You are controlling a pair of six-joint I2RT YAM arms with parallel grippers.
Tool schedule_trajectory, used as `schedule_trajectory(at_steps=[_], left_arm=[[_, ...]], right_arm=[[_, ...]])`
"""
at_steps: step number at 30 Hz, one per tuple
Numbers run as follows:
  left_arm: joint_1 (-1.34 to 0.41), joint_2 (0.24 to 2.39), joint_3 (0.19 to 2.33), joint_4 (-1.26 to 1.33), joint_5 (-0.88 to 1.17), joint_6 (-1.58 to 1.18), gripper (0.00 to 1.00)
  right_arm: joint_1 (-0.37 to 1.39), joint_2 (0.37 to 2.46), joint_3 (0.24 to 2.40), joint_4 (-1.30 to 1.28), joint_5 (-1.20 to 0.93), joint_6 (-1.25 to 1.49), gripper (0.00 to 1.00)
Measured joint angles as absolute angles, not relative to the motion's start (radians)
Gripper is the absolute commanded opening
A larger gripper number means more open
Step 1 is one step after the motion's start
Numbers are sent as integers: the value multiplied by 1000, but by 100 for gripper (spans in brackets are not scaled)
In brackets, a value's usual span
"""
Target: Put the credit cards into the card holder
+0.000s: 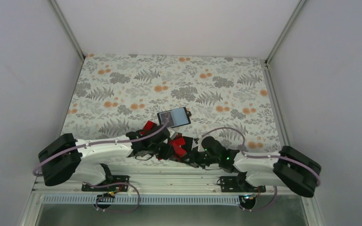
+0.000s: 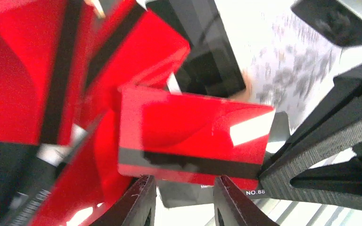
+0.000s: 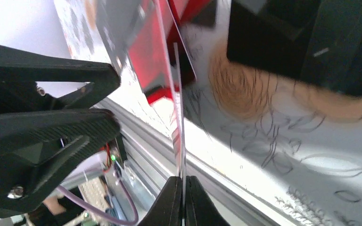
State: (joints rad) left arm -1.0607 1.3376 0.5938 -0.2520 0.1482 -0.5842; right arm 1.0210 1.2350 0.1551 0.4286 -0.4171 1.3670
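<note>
The card holder [image 1: 175,117] lies open on the patterned cloth, its light blue-grey inside facing up. Several red and black credit cards [image 1: 179,144] lie in a heap just in front of it. My right gripper [image 3: 183,179] is shut on a red card [image 2: 193,134] and holds it on edge above the heap; in the right wrist view the card [image 3: 178,117] shows only as a thin line. My left gripper [image 2: 184,181] is open, its two fingertips just below that card's lower edge. In the top view both grippers meet over the heap, the left [image 1: 168,151] and the right [image 1: 192,157].
More red cards [image 2: 23,80] and a black card [image 2: 212,56] lie under the held one. The aluminium rail [image 3: 207,174] at the table's near edge runs right below the grippers. White walls enclose the cloth [image 1: 207,80] on three sides.
</note>
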Motion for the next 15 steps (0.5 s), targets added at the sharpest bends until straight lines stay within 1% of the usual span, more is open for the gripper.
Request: schedule_trajectory(at_steps=[4, 8, 12, 15], left_arm=[[-1010, 1307, 686, -328, 90, -588, 32], [-934, 1299, 737, -370, 62, -583, 33], [-872, 1296, 779, -391, 60, -579, 38], [-834, 1291, 805, -387, 68, -580, 39]], right_arm=[[928, 1078, 184, 231, -409, 1307, 4], [813, 966, 197, 55, -420, 1237, 4], [729, 929, 231, -55, -454, 1166, 4], [669, 929, 278, -107, -490, 1112, 4]])
